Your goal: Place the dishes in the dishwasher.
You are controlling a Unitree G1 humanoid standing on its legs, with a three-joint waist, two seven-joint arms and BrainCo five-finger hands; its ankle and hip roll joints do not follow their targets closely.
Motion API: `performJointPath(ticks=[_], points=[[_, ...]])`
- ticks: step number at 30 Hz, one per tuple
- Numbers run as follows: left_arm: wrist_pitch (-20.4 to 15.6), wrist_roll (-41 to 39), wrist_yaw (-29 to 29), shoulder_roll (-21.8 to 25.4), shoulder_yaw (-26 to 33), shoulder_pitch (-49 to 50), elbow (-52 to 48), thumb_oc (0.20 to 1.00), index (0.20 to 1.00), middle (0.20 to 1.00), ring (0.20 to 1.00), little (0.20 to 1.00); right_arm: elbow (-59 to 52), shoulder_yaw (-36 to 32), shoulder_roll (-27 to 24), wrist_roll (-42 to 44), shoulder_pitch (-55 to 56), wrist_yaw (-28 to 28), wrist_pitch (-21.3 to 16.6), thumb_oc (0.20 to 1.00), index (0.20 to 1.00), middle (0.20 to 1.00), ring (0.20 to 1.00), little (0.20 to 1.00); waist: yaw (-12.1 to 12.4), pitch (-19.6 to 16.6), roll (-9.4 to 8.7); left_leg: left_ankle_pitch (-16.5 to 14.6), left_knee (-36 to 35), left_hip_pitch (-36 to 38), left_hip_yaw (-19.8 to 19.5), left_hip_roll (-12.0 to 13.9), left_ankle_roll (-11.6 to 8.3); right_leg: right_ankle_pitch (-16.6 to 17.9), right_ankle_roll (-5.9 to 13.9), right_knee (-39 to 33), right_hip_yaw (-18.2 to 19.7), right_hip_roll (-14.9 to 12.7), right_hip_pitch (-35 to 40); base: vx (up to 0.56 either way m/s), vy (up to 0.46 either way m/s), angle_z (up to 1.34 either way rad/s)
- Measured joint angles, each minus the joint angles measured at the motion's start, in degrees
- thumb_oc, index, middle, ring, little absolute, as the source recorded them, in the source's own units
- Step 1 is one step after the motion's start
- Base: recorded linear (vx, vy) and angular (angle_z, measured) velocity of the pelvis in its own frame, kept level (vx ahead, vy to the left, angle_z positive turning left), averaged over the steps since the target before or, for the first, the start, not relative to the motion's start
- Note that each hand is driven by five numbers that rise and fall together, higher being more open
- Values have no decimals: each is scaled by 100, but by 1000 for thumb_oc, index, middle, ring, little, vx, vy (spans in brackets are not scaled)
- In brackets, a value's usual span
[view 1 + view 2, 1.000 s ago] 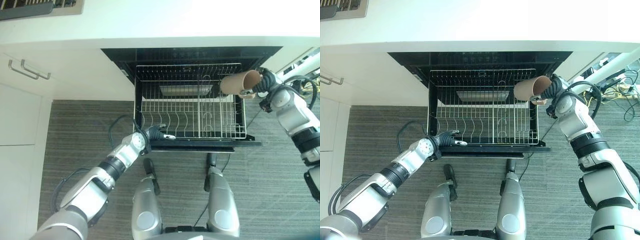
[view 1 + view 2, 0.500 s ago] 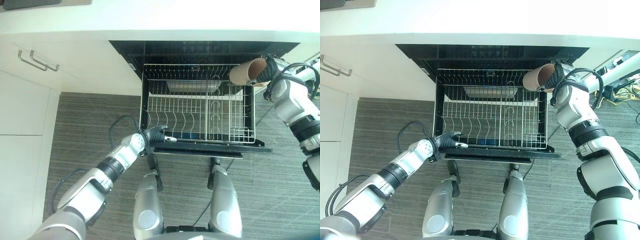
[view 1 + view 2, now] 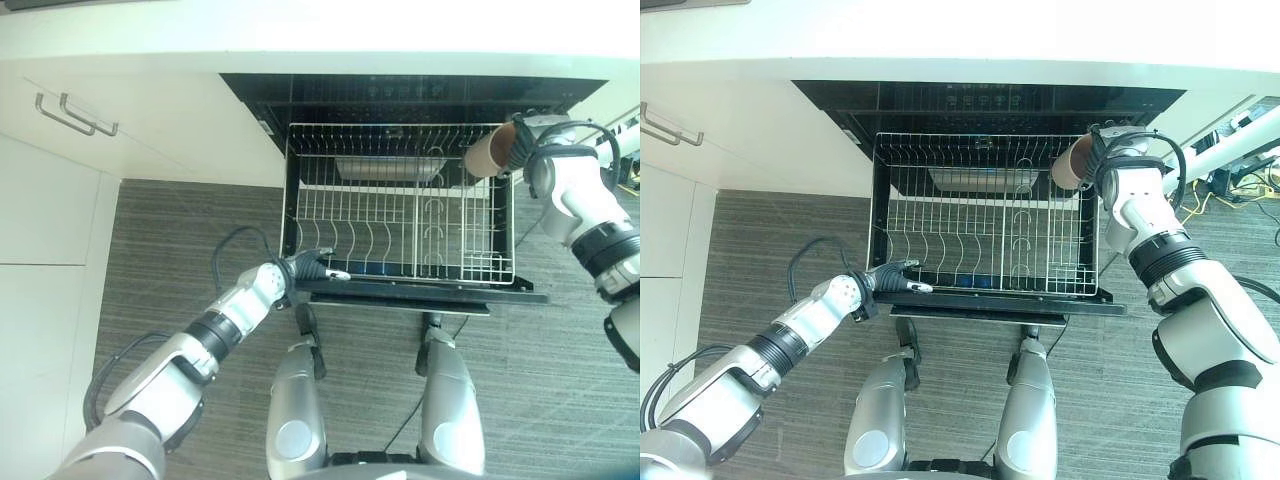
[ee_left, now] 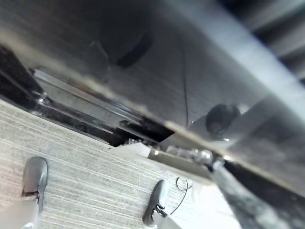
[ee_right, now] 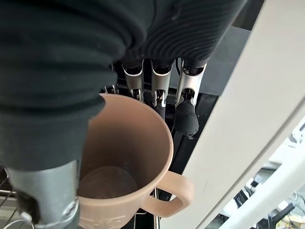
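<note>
A tan mug (image 3: pixel 488 153) with a handle hangs on its side over the far right corner of the wire rack (image 3: pixel 400 215). My right hand (image 3: pixel 522 142) is shut on it. In the right wrist view the mug (image 5: pixel 125 157) is empty, with the fingers (image 5: pixel 162 88) down its outer wall and the thumb across its rim. The rack holds no dishes and is pulled out in a drawer over the carpeted floor. My left hand (image 3: pixel 310 268) rests at the rack's front left corner, fingers straight along the front edge.
A white counter (image 3: pixel 300 35) runs above the dishwasher's dark opening (image 3: pixel 400 95). White cabinets with metal handles (image 3: pixel 75 112) stand to the left. Grey striped carpet (image 3: pixel 180 240) lies on both sides of the drawer. Loose cables (image 3: pixel 1240 180) lie on the floor at the far right.
The camera has shifted. My right hand has brought the mug lower and closer to the rack's far right corner. The left hand stays at the rack's front left corner.
</note>
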Motion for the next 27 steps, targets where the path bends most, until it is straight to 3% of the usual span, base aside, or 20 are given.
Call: performJointPath(ticks=[11,12,13,14,16,27], points=[[2,-86,-3,55,-1,-16,13,1000,1000,1000,1000,1000,-27,449,104,-968,3,806,-256,200,200,200,200,200,22,-2,3,1,-2,-15,-5,-9,1,0,0,2,-7,-3,-10,-8,-1,0],[0,-87,-2,55,-1,-20,15,1000,1000,1000,1000,1000,-23,452,141,-1087,3,929,-249,329,329,329,329,329,25,-2,3,5,-2,-26,-6,-13,5,0,0,5,-7,-5,-22,-40,1,1],[-1,-89,-1,55,-2,-28,21,1000,1000,1000,1000,1000,38,527,250,-1159,4,1117,-210,511,511,511,511,511,30,-3,5,7,-3,-34,-10,-14,7,0,0,7,-12,-4,-30,-36,12,1],[-1,-91,-1,55,-3,-30,20,1000,1000,1000,1000,1000,115,663,318,-1194,5,1195,-201,884,884,884,884,884,30,-3,5,8,-4,-34,-11,-15,8,0,0,6,-14,-5,-29,0,0,0],[-47,-94,10,39,-2,-51,71,1000,1000,1000,1000,1000,274,655,398,-1141,26,1210,-133,1000,1000,1000,1000,1000,33,-8,12,14,-10,-35,-15,-33,17,0,0,7,-38,-26,-25,-16,2,1],[-15,-107,13,34,-12,-140,136,1000,1000,1000,1000,1000,598,620,594,-844,59,1226,63,1000,1000,1000,1000,1000,48,-12,20,43,-13,-65,-47,-51,32,1,1,14,-84,-52,-24,-8,-2,2]])
